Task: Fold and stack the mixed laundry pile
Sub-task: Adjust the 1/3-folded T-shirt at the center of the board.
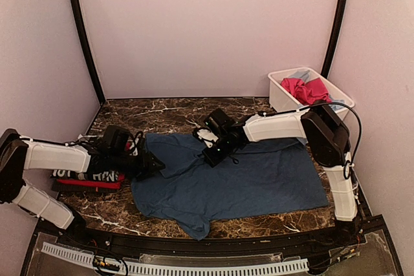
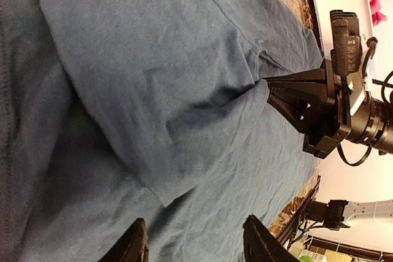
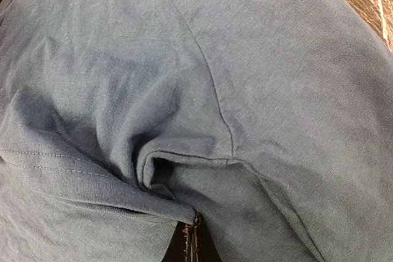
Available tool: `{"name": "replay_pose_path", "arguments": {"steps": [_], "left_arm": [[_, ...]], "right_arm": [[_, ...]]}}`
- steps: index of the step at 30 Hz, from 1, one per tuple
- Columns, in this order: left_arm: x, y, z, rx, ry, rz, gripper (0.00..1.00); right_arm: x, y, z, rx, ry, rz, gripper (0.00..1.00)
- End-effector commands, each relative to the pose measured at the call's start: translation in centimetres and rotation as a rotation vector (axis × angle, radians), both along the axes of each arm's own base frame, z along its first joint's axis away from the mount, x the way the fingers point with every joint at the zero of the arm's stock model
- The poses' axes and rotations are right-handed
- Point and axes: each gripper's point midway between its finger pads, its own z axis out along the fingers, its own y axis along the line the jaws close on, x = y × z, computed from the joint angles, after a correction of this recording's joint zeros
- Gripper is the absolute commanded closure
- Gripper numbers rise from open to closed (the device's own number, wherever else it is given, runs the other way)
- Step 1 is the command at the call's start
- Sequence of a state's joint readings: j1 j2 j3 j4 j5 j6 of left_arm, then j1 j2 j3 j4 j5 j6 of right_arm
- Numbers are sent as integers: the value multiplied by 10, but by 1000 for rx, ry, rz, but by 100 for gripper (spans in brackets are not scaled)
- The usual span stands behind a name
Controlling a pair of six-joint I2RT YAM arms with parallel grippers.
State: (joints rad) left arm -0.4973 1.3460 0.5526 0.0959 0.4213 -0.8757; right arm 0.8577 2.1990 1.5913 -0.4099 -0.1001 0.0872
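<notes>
A navy blue tee (image 1: 252, 179) lies spread over the marble table, its left part rumpled. My right gripper (image 1: 210, 156) is shut on a bunched fold of this tee (image 3: 202, 121) near a sleeve seam; the closed tips (image 3: 195, 228) show at the bottom of the right wrist view. The left wrist view shows that same gripper (image 2: 270, 90) pinching the cloth. My left gripper (image 1: 154, 165) hovers low over the tee's left edge. Its fingers (image 2: 132, 245) stand apart, with only flat cloth (image 2: 153, 90) beneath. At the far left lie a folded black garment with white lettering and a red one (image 1: 94, 184).
A white tub (image 1: 278, 95) at the back right holds pink-red cloth (image 1: 307, 90) and a light blue piece (image 1: 299, 75). Pale walls close in the back and both sides. A black rail (image 1: 194, 240) runs along the table's near edge.
</notes>
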Motion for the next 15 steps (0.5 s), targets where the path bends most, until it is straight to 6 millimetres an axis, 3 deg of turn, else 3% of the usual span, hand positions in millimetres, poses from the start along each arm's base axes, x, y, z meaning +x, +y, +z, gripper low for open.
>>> {"name": "replay_pose_path", "arguments": {"steps": [1, 8, 11, 15], "left_arm": [[4, -13, -4, -36, -10, -25, 48], [11, -32, -12, -45, 15, -55, 54], [7, -24, -17, -3, 54, -21, 75], [0, -9, -8, 45, 50, 19, 92]], "right_arm": [[-5, -3, -4, 6, 27, 4, 100], [-16, 7, 24, 58, 4, 56, 100], [-22, 6, 29, 65, 6, 68, 100], [-30, 5, 31, 71, 19, 83, 100]]}}
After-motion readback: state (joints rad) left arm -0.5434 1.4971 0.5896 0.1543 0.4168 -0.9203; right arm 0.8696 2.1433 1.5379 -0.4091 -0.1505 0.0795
